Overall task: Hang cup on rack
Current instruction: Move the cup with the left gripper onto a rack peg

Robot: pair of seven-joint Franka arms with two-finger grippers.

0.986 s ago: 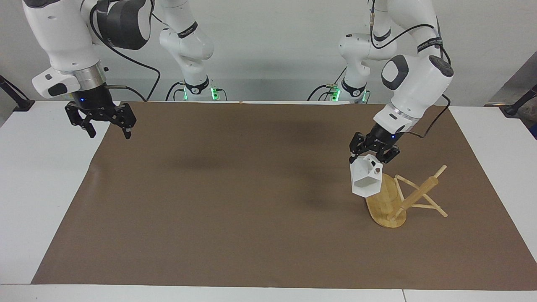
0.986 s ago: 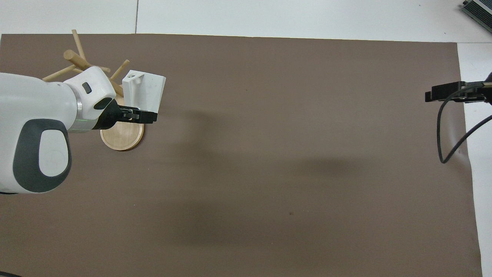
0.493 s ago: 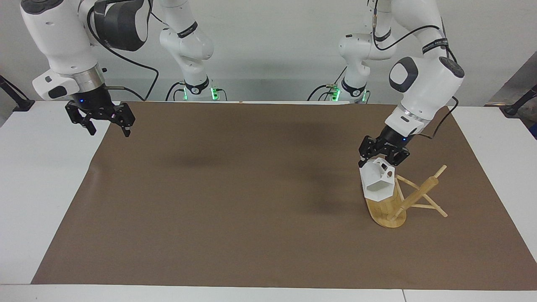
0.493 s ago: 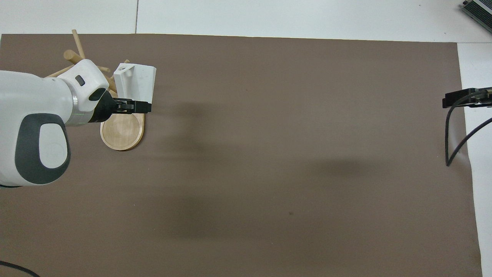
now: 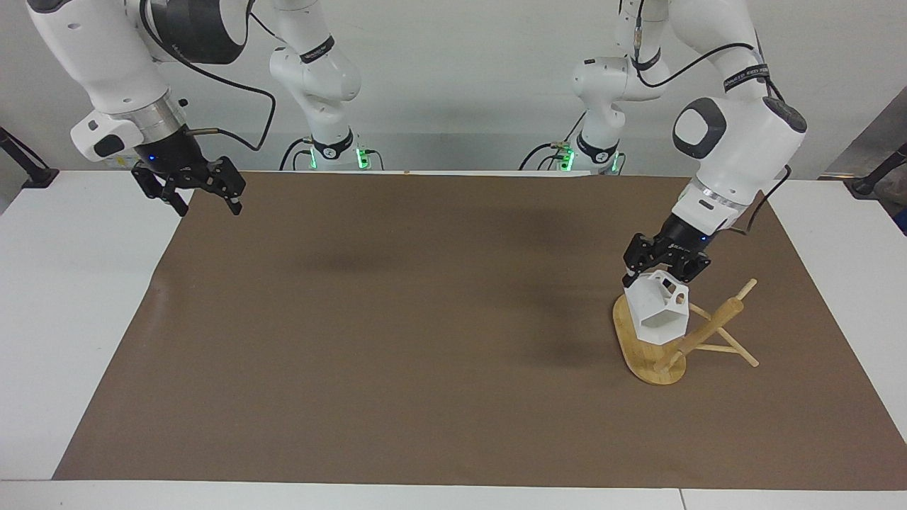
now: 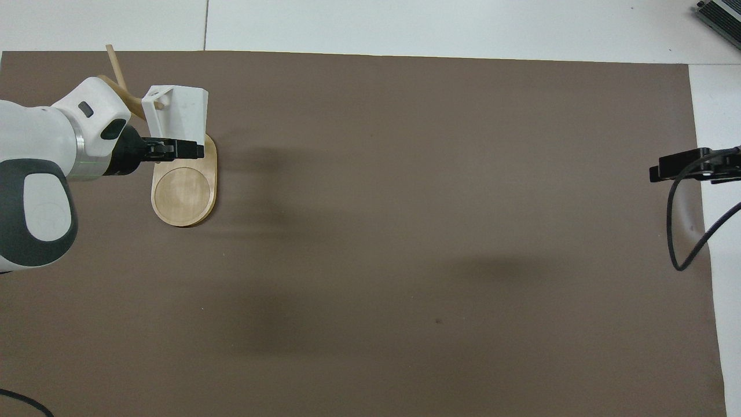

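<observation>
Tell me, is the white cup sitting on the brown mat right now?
No, the cup is off the mat, held by the left gripper over the rack.

A plain pale grey wall (image 5: 453, 78) fills the top of the facing view. Below it stands a white table (image 5: 64, 297), most of its top covered by a large brown mat (image 5: 397, 340) with soft shadows across the middle. Seams between white panels show along the lower edge. At the upper right of the overhead view, a dark ribbed object (image 6: 721, 14) pokes into the corner.
</observation>
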